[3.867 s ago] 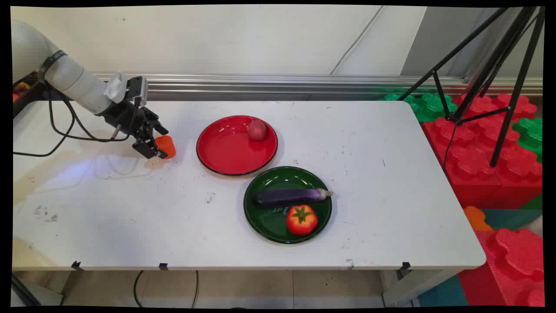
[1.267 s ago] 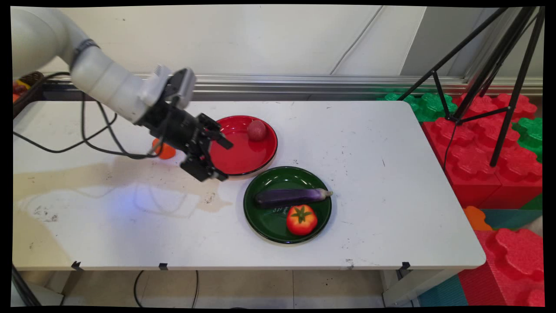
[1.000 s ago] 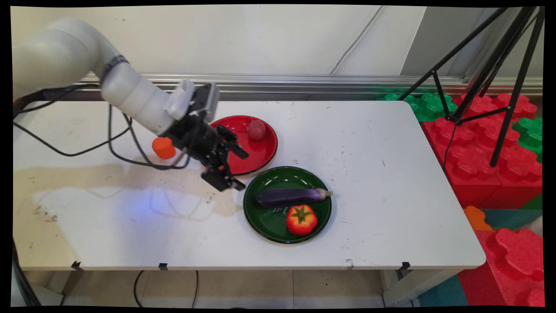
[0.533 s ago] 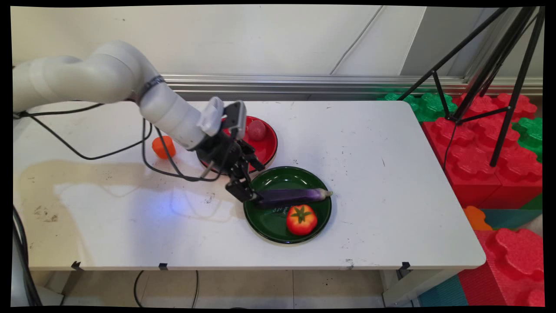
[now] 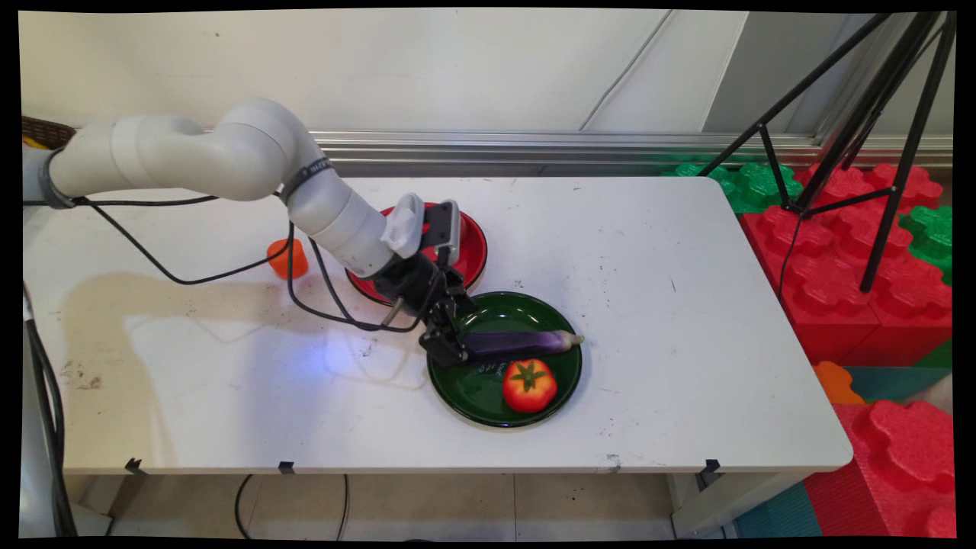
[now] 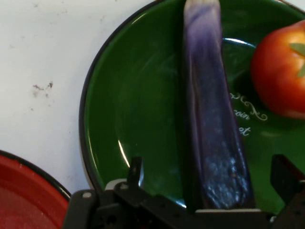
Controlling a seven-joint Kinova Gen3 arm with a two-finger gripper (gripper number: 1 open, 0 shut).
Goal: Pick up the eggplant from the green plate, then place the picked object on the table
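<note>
A purple eggplant [image 5: 518, 343] lies across a green plate [image 5: 488, 415], with a red tomato [image 5: 529, 385] just in front of it. My gripper [image 5: 450, 347] is low over the plate's left side, at the eggplant's thick end. In the hand view the eggplant [image 6: 209, 119] runs up the middle between my two fingers [image 6: 136, 171], and the gripper [image 6: 209, 174] is open around it without touching. The tomato [image 6: 281, 71] sits to the right on the green plate [image 6: 133, 119].
A red plate [image 5: 473, 252] sits behind the green one, partly hidden by my hand; its edge shows in the hand view [image 6: 24, 195]. An orange cup-like piece [image 5: 287, 258] stands on the table at the left. A black tripod [image 5: 862, 137] and red foam blocks [image 5: 839, 252] lie beyond the right edge.
The arm let go of the orange piece at the left, swung right past the red plate, and came down at the eggplant's thick end.
</note>
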